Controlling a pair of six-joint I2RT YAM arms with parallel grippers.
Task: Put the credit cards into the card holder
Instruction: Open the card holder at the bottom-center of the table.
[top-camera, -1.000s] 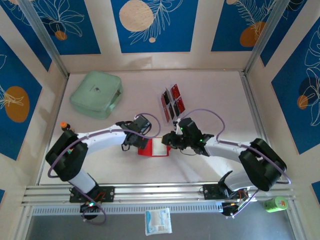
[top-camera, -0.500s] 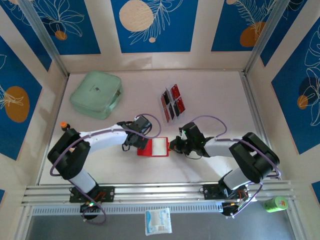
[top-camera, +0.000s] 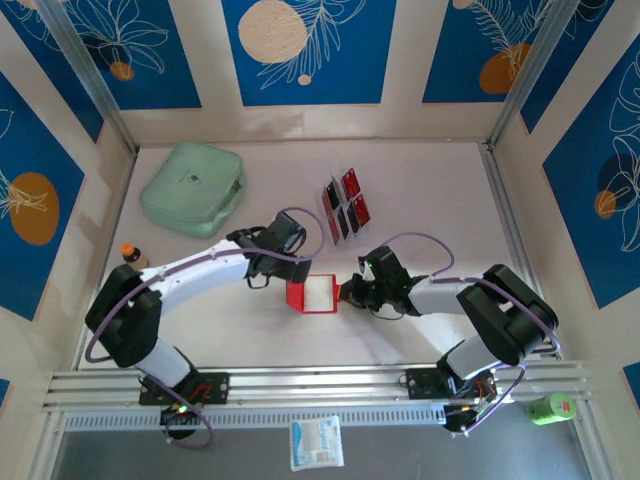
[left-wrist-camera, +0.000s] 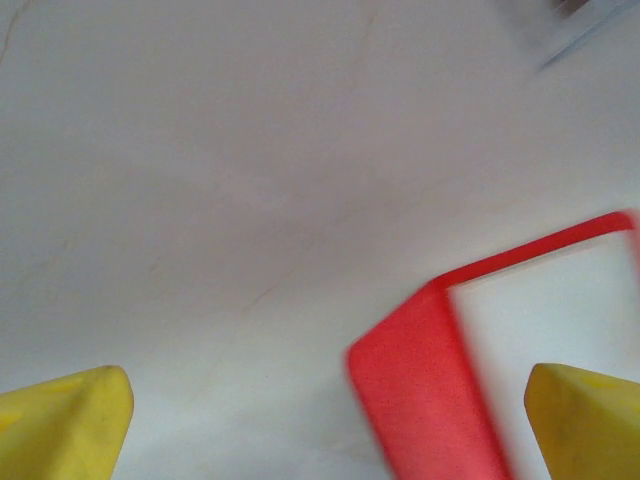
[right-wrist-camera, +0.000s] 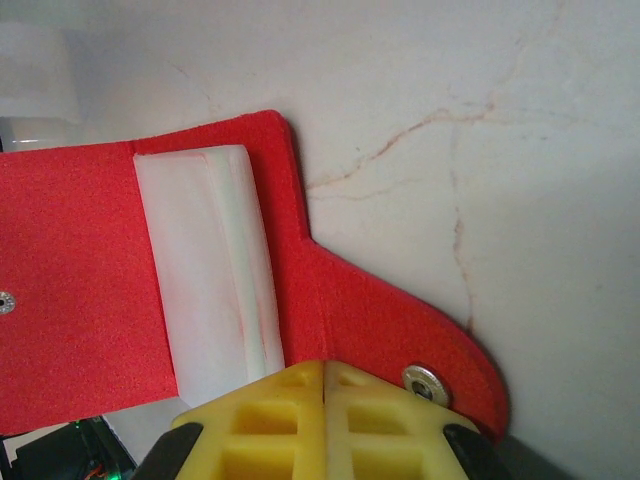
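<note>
- near the middle of the pale table (top-camera: 430, 200): small flat red felt folding wallet (top-camera: 312, 295), spread open, white pocket panel (right-wrist-camera: 205, 260) facing up, rounded snap flap toward the right arm.
- right gripper (right-wrist-camera: 324, 385): yellow fingers closed together, tips down at the flap's edge, just beside the silver snap stud (right-wrist-camera: 427, 379); most likely clamping the flap's edge.
- left gripper (left-wrist-camera: 325, 395): yellow fingers wide apart, empty, hanging over the wallet's left corner, clear of it.
- small thin red-and-black credit cards (top-camera: 351, 185): standing in a clear plastic rack (top-camera: 345, 207) beyond the wallet, apart from it; none in either gripper.
- far left: large mint-green zip case (top-camera: 192, 188), no part in this.
- step in hand, by judgement: steadying the holder open; no card seen in it, so early in the task.
- next: hold the flap down, send the open left gripper to the rack, pinch one card by its top edge, line it up with the pocket slot.
</note>
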